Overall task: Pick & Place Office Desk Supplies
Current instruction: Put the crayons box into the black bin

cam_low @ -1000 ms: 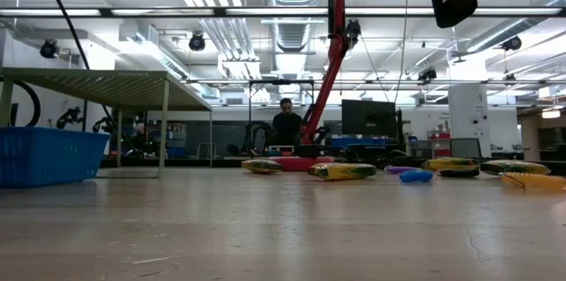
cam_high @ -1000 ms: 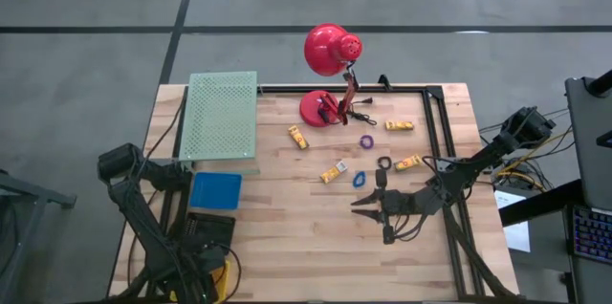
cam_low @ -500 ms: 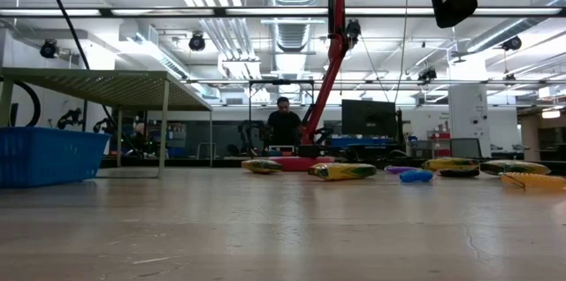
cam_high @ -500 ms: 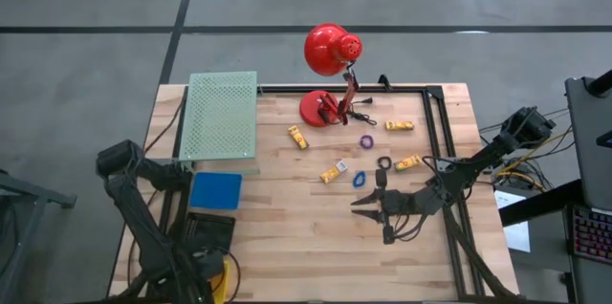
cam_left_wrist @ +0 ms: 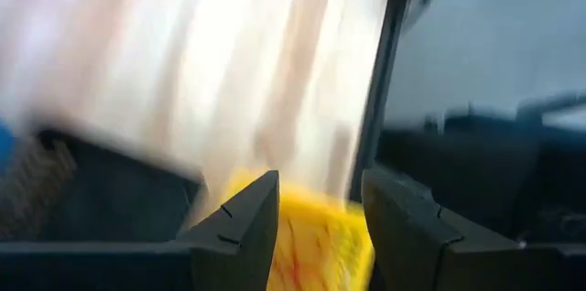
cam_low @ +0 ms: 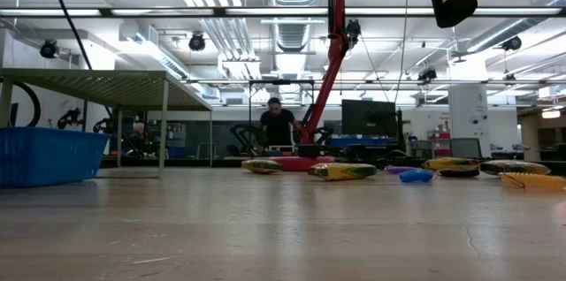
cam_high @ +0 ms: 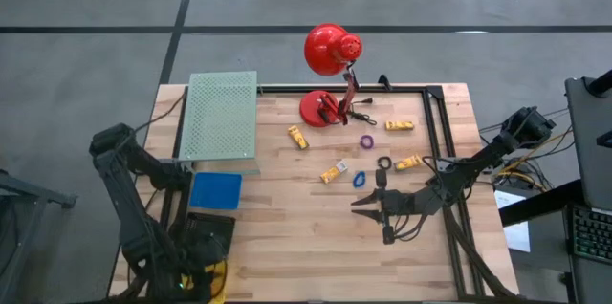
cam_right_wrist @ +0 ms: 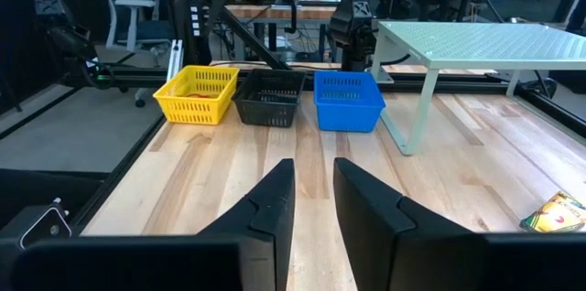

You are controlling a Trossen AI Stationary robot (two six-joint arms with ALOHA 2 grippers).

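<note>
The office desk supplies lie loose on the wooden table (cam_high: 287,237): yellow pieces (cam_high: 298,138) (cam_high: 400,125) (cam_high: 408,162) (cam_high: 333,172), a purple ring (cam_high: 366,141), a blue ring (cam_high: 360,179) and a black ring (cam_high: 383,162). My right gripper (cam_high: 366,206) hovers just near of the blue ring, pointing toward the table's left, its fingers (cam_right_wrist: 275,201) a narrow gap apart and empty. My left gripper (cam_left_wrist: 316,213) is open and empty above the yellow basket (cam_left_wrist: 316,245) at the near left corner.
A red desk lamp (cam_high: 330,51) stands at the far edge. A green mesh shelf (cam_high: 222,116) stands far left. Along the left edge sit a blue basket (cam_high: 215,190), a black basket (cam_high: 210,232) and the yellow basket (cam_high: 218,280). A person (cam_low: 276,125) stands beyond the table.
My left arm has risen above the baskets at the near left corner, and its gripper has turned and tipped as it went up, still open. My right arm has kept still. The person behind the table has shifted a little.
</note>
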